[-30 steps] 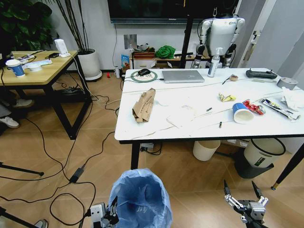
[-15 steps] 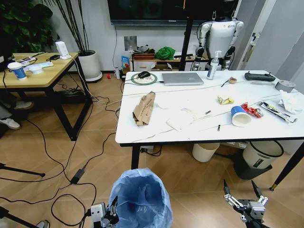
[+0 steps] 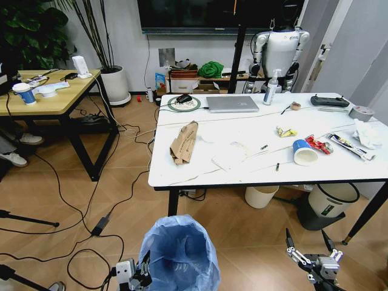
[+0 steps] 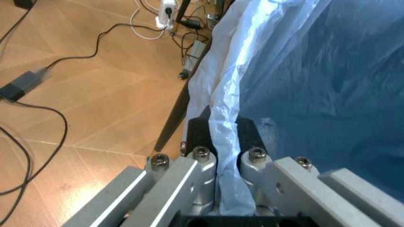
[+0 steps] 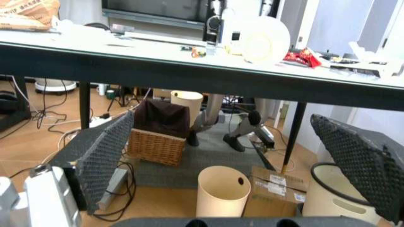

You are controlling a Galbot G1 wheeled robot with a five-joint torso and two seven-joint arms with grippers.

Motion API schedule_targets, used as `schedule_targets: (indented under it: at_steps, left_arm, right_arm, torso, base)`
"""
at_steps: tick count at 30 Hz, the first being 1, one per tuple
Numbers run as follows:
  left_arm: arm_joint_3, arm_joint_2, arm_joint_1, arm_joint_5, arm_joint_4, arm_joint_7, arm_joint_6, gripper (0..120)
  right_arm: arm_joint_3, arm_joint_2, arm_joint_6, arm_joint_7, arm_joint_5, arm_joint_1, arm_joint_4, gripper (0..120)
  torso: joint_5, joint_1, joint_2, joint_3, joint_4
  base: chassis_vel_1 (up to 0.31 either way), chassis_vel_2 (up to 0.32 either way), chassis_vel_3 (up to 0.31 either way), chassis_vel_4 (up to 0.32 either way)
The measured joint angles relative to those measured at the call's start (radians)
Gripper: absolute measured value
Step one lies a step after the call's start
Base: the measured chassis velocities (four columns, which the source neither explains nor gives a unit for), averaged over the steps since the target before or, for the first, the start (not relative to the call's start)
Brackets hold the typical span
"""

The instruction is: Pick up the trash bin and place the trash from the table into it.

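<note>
The bin [image 3: 179,253] is cut off by the lower edge of the head view, and so is the left gripper [image 3: 138,277]. The table [image 3: 212,173] runs past the right edge, hiding its far end.
</note>
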Motion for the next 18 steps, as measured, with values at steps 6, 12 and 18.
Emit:
schedule_targets:
  at_steps: [6,12,18]
  left_arm:
    - [-0.003,0.002,-0.002,-0.001,0.0,0.0,0.0,0]
    - [-0.003,0.002,-0.001,-0.002,-0.001,0.001,-0.001,0]
    - [-0.004,0.001,0.0,-0.001,0.004,0.001,-0.002,0]
  right_arm:
    - [0.0,0.0,0.0,0.0,0.0,0.0,0.001,100]
    - [0.001,0.0,-0.001,0.001,0.0,0.001,0.002,100]
    - [0.001,0.0,-0.002,0.005,0.0,0.001,0.002,100]
  torso:
    - [0.0,0.013,0.029,0.016,0.0]
    - [0.0,0.026,0.06,0.033,0.0]
    - [0.0,0.039,0.088,0.049,0.0]
  base:
    - [0.0,0.0,0.0,0.0]
    - [0.0,0.0,0.0,0.0]
    - [0.0,0.0,0.0,0.0]
